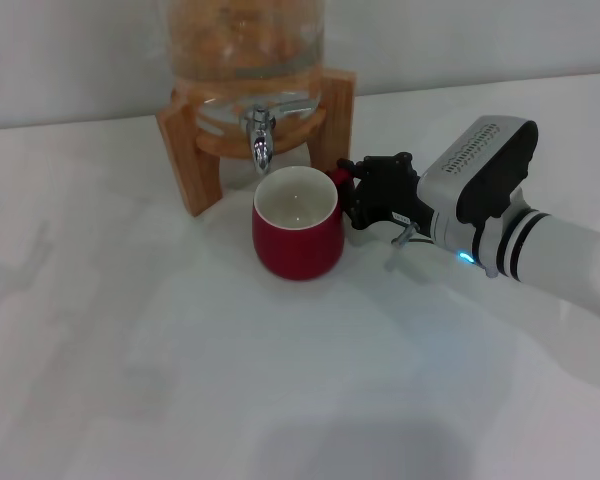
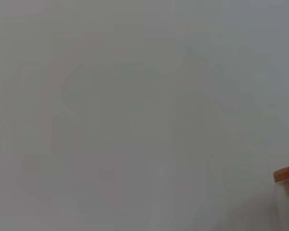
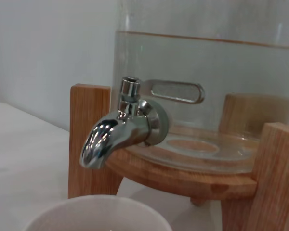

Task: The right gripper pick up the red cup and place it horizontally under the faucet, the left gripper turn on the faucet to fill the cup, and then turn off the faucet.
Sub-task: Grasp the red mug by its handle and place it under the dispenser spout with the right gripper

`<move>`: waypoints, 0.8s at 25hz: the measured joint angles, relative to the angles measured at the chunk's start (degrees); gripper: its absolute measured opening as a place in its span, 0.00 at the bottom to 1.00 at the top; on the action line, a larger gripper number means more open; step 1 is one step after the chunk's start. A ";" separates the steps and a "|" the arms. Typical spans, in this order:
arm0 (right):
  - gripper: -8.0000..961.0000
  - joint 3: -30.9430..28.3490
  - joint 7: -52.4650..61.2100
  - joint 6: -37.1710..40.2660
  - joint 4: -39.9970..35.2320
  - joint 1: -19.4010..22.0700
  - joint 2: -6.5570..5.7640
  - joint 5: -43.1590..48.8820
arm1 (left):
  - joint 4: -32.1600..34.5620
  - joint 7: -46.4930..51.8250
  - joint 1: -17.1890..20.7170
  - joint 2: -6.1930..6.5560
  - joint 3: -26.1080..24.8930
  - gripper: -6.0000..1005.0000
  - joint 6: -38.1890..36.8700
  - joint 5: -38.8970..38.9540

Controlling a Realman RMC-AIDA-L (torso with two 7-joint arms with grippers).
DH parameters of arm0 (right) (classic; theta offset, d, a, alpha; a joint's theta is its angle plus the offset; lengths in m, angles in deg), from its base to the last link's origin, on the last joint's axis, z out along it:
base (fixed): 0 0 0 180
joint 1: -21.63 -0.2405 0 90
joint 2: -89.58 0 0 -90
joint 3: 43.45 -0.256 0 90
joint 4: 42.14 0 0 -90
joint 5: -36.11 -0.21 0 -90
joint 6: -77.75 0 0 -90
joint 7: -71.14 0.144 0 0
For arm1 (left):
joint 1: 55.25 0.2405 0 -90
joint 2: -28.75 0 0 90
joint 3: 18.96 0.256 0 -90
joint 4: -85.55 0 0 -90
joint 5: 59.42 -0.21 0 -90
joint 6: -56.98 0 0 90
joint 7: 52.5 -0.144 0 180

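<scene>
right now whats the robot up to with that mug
The right gripper is at the handle side of the red cup, which stands upright on the white table just in front of and below the faucet. The faucet is mounted on a glass jar resting on a wooden stand. No water shows running from the spout, and the cup looks empty. The left gripper is not in sight; its wrist camera shows mostly a blank wall.

Cup [image 1: 298,232] under faucet [image 1: 259,134], right end effector [image 1: 352,198] beside it.
</scene>
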State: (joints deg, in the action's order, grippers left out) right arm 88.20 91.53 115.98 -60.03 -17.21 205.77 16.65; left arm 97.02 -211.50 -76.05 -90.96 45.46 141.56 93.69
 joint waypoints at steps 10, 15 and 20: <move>0.21 0.09 0.06 -0.24 -0.25 -0.44 0.01 -0.09 | 0.04 0.00 -0.04 0.00 0.00 0.84 -0.05 0.00; 0.25 -0.41 0.12 -1.42 -0.45 -0.58 0.01 -0.28 | -0.05 0.00 -0.04 0.00 0.04 0.84 0.05 0.00; 0.25 -0.51 0.17 -2.06 -0.49 -0.60 0.00 -1.13 | -0.10 0.00 -0.04 0.00 0.19 0.84 0.07 0.00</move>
State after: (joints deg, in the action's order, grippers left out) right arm 87.69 91.70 113.91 -60.51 -17.82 205.77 15.52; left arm 96.92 -211.50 -76.08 -90.96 45.65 141.63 93.69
